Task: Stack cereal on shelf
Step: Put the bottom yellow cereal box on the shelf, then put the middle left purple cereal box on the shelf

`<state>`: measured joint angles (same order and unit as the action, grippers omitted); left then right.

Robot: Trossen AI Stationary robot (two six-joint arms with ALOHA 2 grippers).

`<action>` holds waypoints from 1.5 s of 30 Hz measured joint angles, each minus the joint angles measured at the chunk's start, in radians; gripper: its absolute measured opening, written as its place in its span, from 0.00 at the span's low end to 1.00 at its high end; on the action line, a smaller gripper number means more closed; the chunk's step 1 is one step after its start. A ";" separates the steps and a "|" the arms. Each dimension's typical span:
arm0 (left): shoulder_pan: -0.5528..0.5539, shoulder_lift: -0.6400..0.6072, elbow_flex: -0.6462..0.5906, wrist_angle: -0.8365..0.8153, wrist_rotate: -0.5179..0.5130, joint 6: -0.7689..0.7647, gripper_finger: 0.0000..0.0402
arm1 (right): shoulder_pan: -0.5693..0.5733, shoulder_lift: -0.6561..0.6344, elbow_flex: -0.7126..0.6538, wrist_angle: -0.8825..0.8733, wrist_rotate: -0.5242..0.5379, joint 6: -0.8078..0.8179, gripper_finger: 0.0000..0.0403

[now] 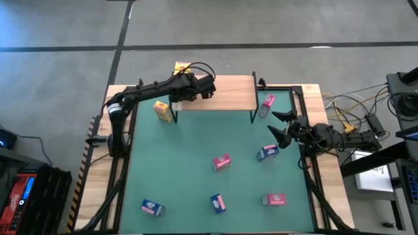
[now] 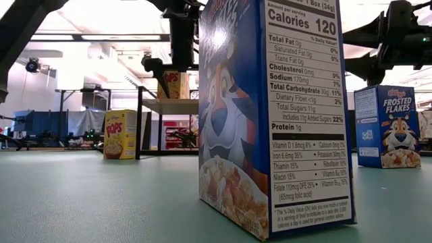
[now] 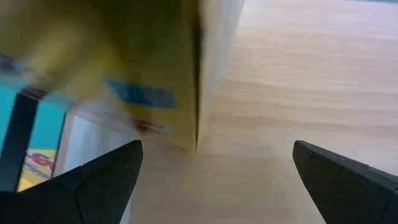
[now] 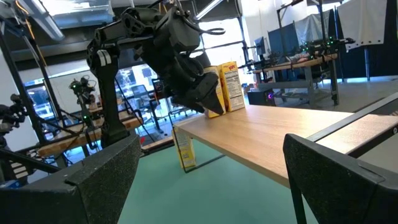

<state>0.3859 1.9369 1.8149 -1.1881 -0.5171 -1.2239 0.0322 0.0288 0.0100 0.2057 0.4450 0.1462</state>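
1. The left gripper (image 1: 208,87) hangs over the shelf (image 1: 228,94) near its left end, jaws spread wide and holding nothing. In the left wrist view a yellow box (image 3: 124,68) stands on the pale board just ahead of the fingers (image 3: 93,183), apart from them; the open jaws suggest this box is meant to stay where it is.
2. That yellow box (image 1: 181,68) sits at the shelf's far-left corner, probably to leave the rest of the board free for more boxes.
3. A second yellow box (image 1: 163,110) stands on the green mat (image 1: 183,170) just beside the shelf's left legs, within easy reach of the left arm.
4. The right gripper (image 1: 279,128) waits near the mat's right edge, jaws spread and empty, close to a blue box (image 1: 267,153).
5. A pink box (image 1: 266,106) lies tilted beside the shelf's right legs; others are scattered over the mat: pink (image 1: 221,162) near the middle, pink (image 1: 273,199) toward the near-right corner, blue (image 1: 152,207) toward the near-left corner, and a blue-and-pink one (image 1: 217,203) by the near edge.
6. Judged from this, only one box is shelved and most of the task remains.
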 joint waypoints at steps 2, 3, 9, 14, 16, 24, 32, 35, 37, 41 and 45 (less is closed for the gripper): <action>-0.002 0.000 0.000 0.000 0.019 -0.009 0.99 | 0.000 0.000 0.000 0.000 0.000 0.000 0.95; -0.002 0.000 0.000 0.000 0.029 -0.015 0.99 | 0.000 0.000 0.000 0.000 0.000 0.000 0.95; -0.020 0.000 0.000 0.019 0.050 -0.024 0.99 | 0.000 0.000 0.000 0.000 0.000 0.000 0.95; -0.029 0.000 0.000 0.063 0.055 -0.016 0.99 | 0.000 0.000 0.000 0.000 0.000 0.000 0.95; -0.030 0.000 0.000 0.073 0.056 -0.010 0.99 | 0.000 0.000 0.000 0.000 0.000 0.000 0.95; -0.029 0.000 0.000 0.033 0.052 -0.033 0.99 | 0.000 0.000 0.000 0.000 0.000 0.000 0.95; -0.029 0.000 0.000 -0.025 0.048 -0.078 0.99 | 0.000 0.000 0.000 0.000 0.000 0.000 0.95; -0.030 -0.003 0.000 -0.040 0.045 -0.080 0.99 | 0.000 0.000 0.000 0.000 0.000 0.000 0.95; -0.031 -0.006 0.001 -0.051 0.045 -0.080 0.99 | 0.000 0.000 0.000 0.000 0.000 0.000 0.95; -0.040 -0.009 0.021 -0.088 0.045 -0.080 0.99 | 0.000 0.000 0.000 0.000 0.000 0.000 0.95; -0.046 -0.022 0.031 -0.125 0.043 -0.090 0.99 | 0.000 0.000 0.000 0.000 0.000 0.000 0.95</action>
<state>0.3401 1.9152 1.8454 -1.3132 -0.4736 -1.3136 0.0319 0.0288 0.0097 0.2058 0.4450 0.1463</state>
